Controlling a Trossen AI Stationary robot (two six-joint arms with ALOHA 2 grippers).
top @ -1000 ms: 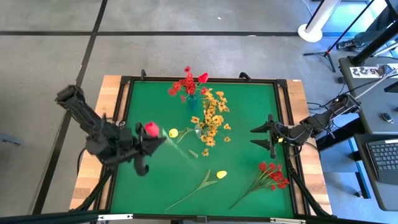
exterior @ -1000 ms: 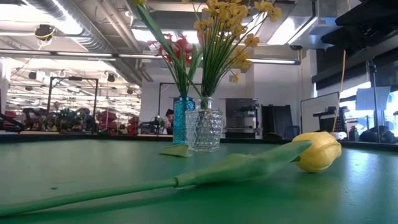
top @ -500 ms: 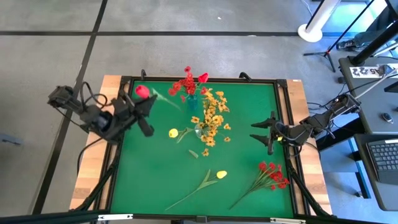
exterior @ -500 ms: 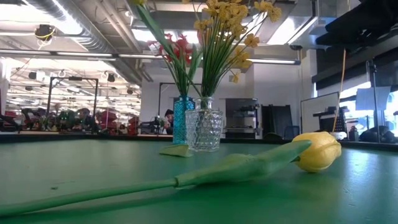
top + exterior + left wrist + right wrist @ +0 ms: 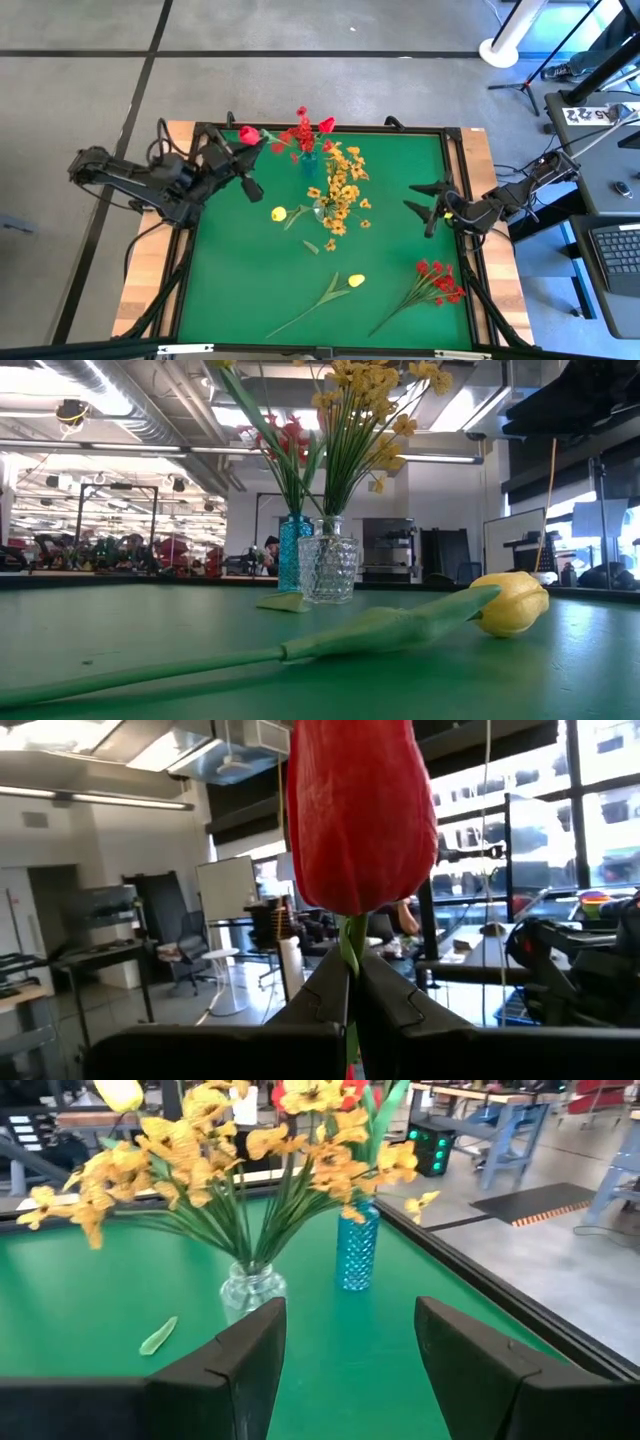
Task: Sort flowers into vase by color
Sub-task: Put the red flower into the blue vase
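High view: sorting's roughly halfway, red bud point(image 5: 249, 134) pinched tight in the left pincer point(image 5: 243, 150) near the blue vase point(image 5: 307, 157).
Right pincer point(image 5: 432, 207) idles part open and empty; two yellow buds point(image 5: 356, 281) and a red sprig point(image 5: 438, 280) lie on the bench point(image 5: 250, 290).

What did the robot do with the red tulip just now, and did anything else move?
The left gripper, shut on the red tulip, carried it from mid-table toward the blue vase. The right gripper turned slightly. The clear vase and the lying flowers stayed put.
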